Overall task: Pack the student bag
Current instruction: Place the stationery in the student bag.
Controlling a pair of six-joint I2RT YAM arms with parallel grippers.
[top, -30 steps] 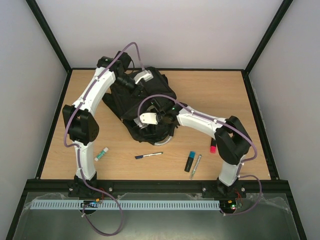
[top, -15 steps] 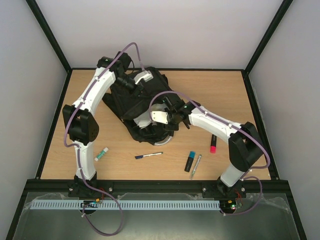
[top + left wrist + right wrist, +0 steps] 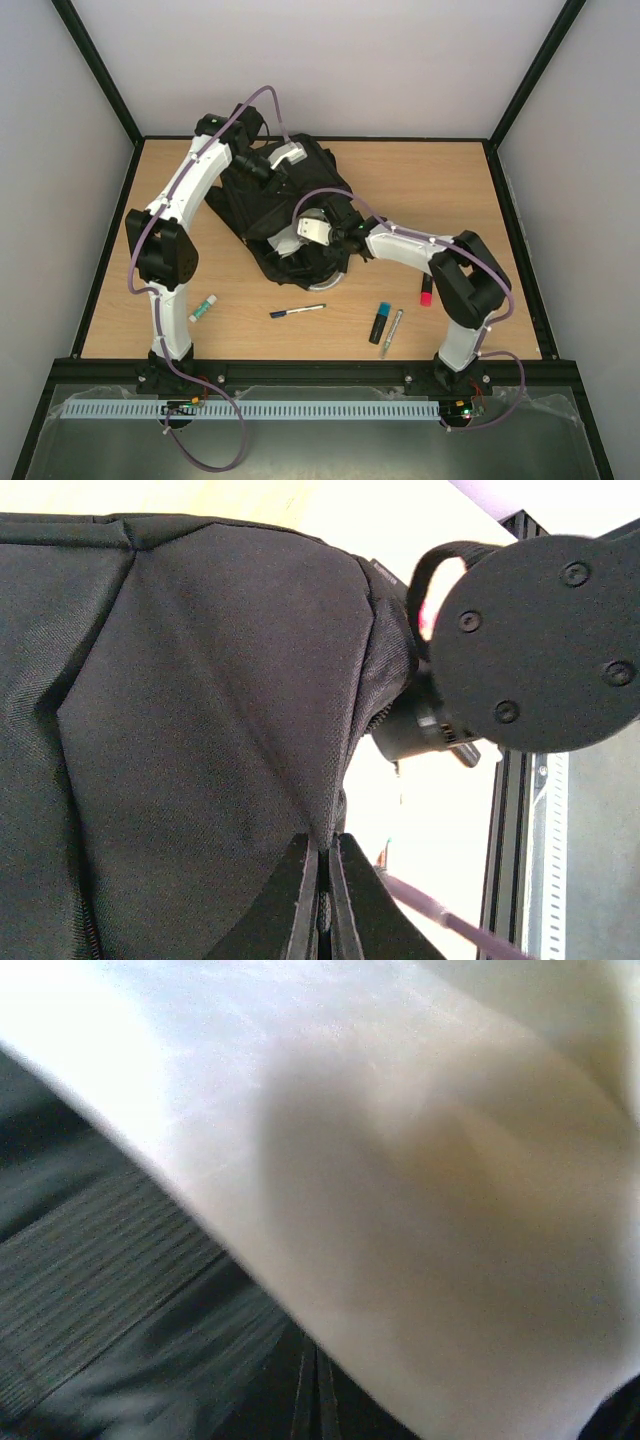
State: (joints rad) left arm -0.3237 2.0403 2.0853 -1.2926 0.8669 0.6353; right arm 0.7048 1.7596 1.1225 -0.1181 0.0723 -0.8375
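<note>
The student bag (image 3: 300, 190), a big black fabric backpack, lies in the middle of the table. My left gripper (image 3: 264, 168) is at its far upper edge. In the left wrist view the left gripper (image 3: 324, 852) is shut on a fold of the student bag (image 3: 200, 710). My right gripper (image 3: 300, 240) is low over the bag's near end. In the right wrist view the right gripper (image 3: 316, 1385) is shut, with dark bag fabric (image 3: 110, 1290) around it. A blurred cream surface (image 3: 420, 1180) fills most of that view, and I cannot tell what it is.
On the near table lie a green-and-white glue stick (image 3: 203, 309), a dark pen (image 3: 297, 311), a blue highlighter (image 3: 380, 322), a silver pen (image 3: 391, 332) and a pink highlighter (image 3: 426, 293). Black frame rails border the table.
My right gripper's jaws have closed and its wrist has shifted slightly right over the bag's near end. The left arm has kept its grip and place.
</note>
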